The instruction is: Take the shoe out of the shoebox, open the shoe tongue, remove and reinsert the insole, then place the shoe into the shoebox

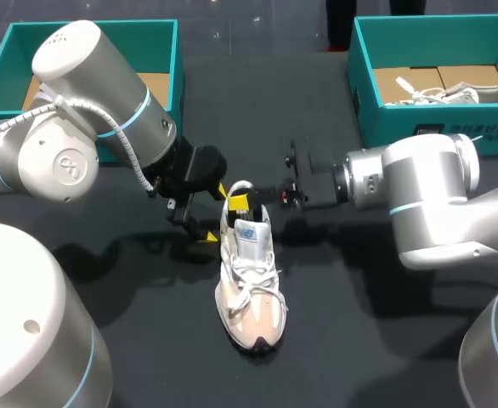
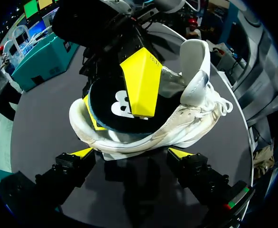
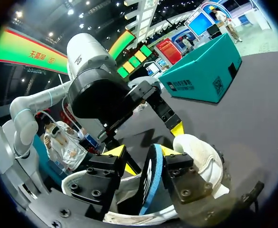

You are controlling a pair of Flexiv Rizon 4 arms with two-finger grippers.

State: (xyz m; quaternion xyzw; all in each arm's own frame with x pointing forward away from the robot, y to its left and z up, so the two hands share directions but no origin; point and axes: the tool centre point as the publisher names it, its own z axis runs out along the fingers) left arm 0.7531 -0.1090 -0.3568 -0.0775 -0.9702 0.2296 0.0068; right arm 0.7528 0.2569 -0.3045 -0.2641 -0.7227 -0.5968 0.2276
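A white sneaker [image 1: 251, 285] lies on the dark table, toe toward me, heel toward the back. In the left wrist view its black insole [image 2: 113, 111] with a blue edge sticks up out of the heel opening. My right gripper [image 1: 242, 204] reaches in from the right and straddles that insole. In the right wrist view the insole [image 3: 151, 183] stands edge-on between the fingers [image 3: 177, 166], with a gap on one side, so the gripper is open. My left gripper [image 2: 129, 154] is open just left of the heel, both fingers on that side, touching nothing.
A teal shoebox [image 1: 2, 59] stands at the back left with only a cardboard liner showing inside. A second teal box [image 1: 376, 119] at the back right holds another white shoe [image 1: 457, 92]. Both arms crowd the middle of the table above the sneaker's heel.
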